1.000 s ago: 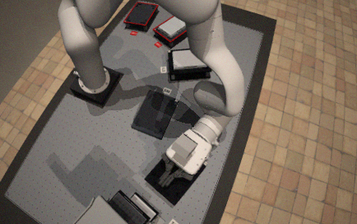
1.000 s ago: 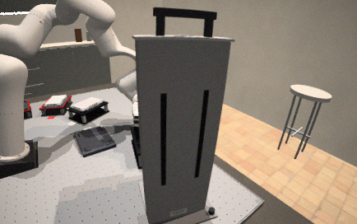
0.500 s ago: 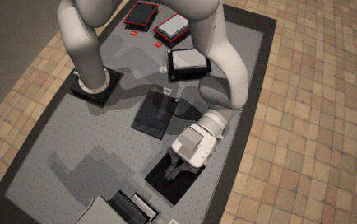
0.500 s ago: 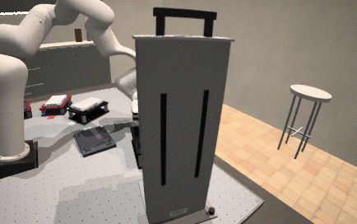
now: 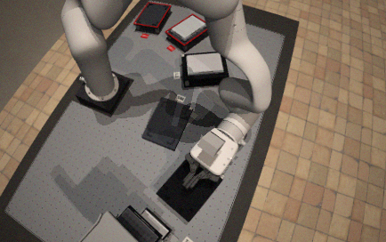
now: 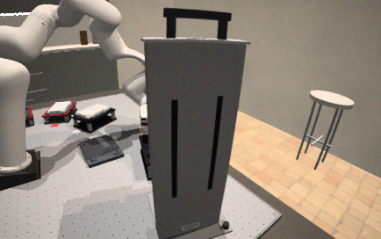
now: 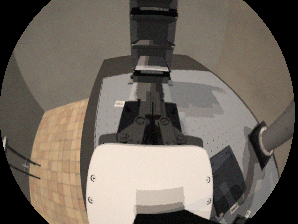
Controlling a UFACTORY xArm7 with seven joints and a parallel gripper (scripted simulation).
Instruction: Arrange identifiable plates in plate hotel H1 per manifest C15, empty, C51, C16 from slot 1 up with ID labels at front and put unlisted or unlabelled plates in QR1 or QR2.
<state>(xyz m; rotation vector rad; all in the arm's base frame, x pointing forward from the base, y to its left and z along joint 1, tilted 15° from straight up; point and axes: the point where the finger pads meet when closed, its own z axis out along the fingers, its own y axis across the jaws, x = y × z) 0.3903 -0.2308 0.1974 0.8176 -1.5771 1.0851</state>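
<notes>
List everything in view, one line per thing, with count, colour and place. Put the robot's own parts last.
Tall grey plate hotel cabinet: one, black handle on top, near deck edge.
Red-framed nests: two, far deck end; one shows a dark top, the other holds a pale plate.
Black nest holding a white plate: one, beside the red-framed nests.
Flat dark nest: one, mid-deck.
Black flat station: one, beneath the gripper.
Round white stool: one, on the tiled floor.
White arm: one, on a black base.
Gripper: one, dark fingers shut, holding nothing.

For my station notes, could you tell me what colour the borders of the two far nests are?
Red, on both far nests; the top view shows it best.
</notes>
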